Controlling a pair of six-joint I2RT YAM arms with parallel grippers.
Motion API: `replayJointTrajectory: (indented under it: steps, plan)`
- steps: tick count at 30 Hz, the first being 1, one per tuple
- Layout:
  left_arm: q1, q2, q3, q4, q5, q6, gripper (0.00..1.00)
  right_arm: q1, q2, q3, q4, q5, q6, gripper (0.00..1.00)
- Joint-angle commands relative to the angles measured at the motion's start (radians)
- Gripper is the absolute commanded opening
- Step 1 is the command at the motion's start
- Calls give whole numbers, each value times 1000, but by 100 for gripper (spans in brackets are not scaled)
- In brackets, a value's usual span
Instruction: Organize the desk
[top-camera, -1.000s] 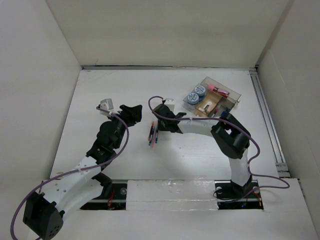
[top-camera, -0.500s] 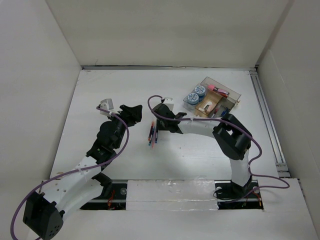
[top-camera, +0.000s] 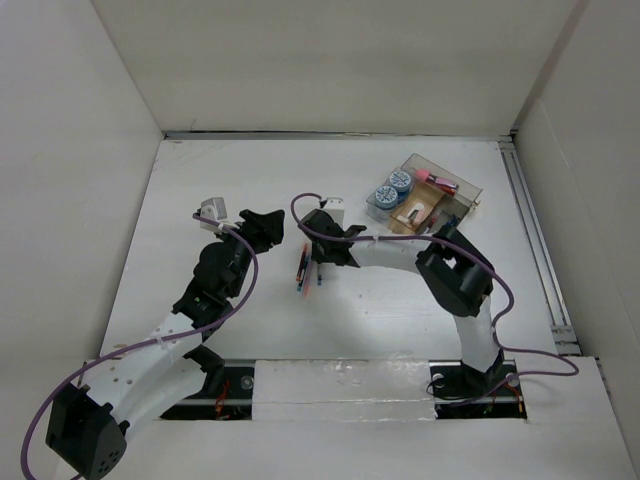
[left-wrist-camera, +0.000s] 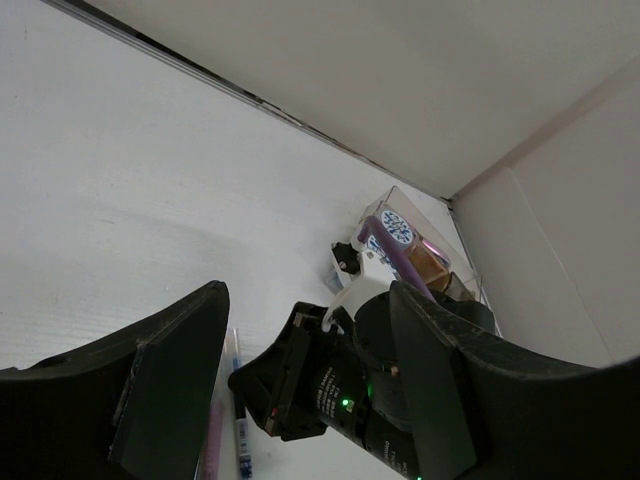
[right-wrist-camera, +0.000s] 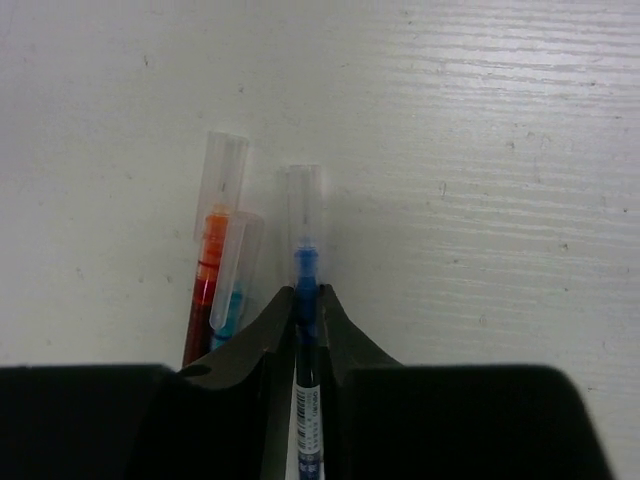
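Note:
Four pens lie side by side on the white desk: a blue pen, a teal pen, an orange-red pen and a pink pen. My right gripper is low over them and shut on the blue pen, its clear cap poking out past the fingertips. The top view places this right gripper at the pens near the desk's middle. My left gripper hangs open just left of them, holding nothing. Between its fingers, the left wrist view looks at the right gripper and the pens.
A clear compartmented tray stands at the back right with two blue-and-white round items and a pink item. A metal rail runs along the right edge. Pale walls surround the desk.
My right gripper has crept a little left along the pens and its jaws have closed onto the blue pen. The left arm has not moved.

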Motion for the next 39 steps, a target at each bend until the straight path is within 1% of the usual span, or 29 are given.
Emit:
replayJointTrajectory:
  steps: [1, 2, 3, 4, 5, 8, 9, 10, 12, 13, 14, 16, 17, 18, 19, 20, 23, 24, 27, 31, 32, 33, 35, 36, 38, 39]
  plan:
    - [-2, -15, -4, 42, 2, 15, 62, 6, 0, 22, -43, 59, 20, 12]
    - [-2, -15, -4, 42, -1, 15, 62, 6, 0, 8, -43, 61, 23, 12]
    - [-2, -17, -1, 36, -1, 14, 62, 6, -20, -5, -34, 67, 26, 9]
    - [-2, -17, 0, 36, 2, 14, 62, 6, -34, -22, -28, 82, 32, 3]
    - [-2, -17, 0, 36, 7, 14, 62, 6, -49, -38, -22, 93, 40, 1]
    - [-2, -15, 0, 41, 1, 14, 62, -31, -146, -107, -5, 109, 63, 0]
    - [-2, -14, 1, 35, 4, 12, 62, -49, -176, -152, 30, 107, 64, 0]
    - [-2, -17, 1, 36, 9, 12, 62, -93, -245, -174, 43, 95, 64, 0]
    - [-2, -18, -2, 44, 18, 12, 62, -156, -313, -216, 80, 76, 66, 0]
    - [-2, -17, -4, 45, 15, 12, 62, -190, -380, -257, 87, 58, 77, 0]
    - [-2, -17, -2, 42, 10, 11, 62, -265, -416, -278, 97, 55, 84, 0]
    - [-2, -18, 3, 35, 12, 11, 62, -343, -503, -341, 133, 35, 109, 0]
    - [-2, -21, 3, 35, 22, 12, 62, -423, -526, -361, 147, 29, 122, 0]
    - [-2, -21, -5, 51, 18, 12, 62, -499, -567, -412, 162, -11, 156, 2]
    - [-2, -21, -5, 51, 18, 12, 62, -500, -584, -412, 163, -11, 156, 2]
    - [-2, -21, -5, 45, 15, 9, 62, -567, -595, -429, 182, -23, 169, 2]
    - [-2, -17, -2, 45, 25, 9, 62, -652, -617, -466, 204, -65, 210, 3]
    - [-2, -14, -4, 50, 27, 9, 62, -699, -615, -470, 207, -77, 222, 3]
    - [-2, -6, -1, 44, 16, 9, 62, -770, -591, -475, 218, -115, 236, 3]
    - [-2, -9, -5, 50, 18, 11, 62, -805, -571, -478, 210, -148, 265, 5]
    - [-2, -9, -4, 48, 15, 12, 62, -805, -571, -481, 210, -145, 268, 7]
    - [-2, -9, -2, 44, 12, 12, 62, -805, -578, -484, 209, -129, 276, 14]
    - [-2, -6, 0, 45, 18, 11, 62, -815, -591, -487, 207, -117, 281, 24]
    - [-2, -6, -2, 48, 21, 11, 62, -815, -597, -490, 206, -114, 278, 38]
    - [-2, -5, -4, 51, 19, 11, 62, -815, -617, -492, 204, -114, 275, 47]
    - [-2, 0, -2, 50, 15, 11, 62, -815, -623, -495, 206, -117, 273, 55]
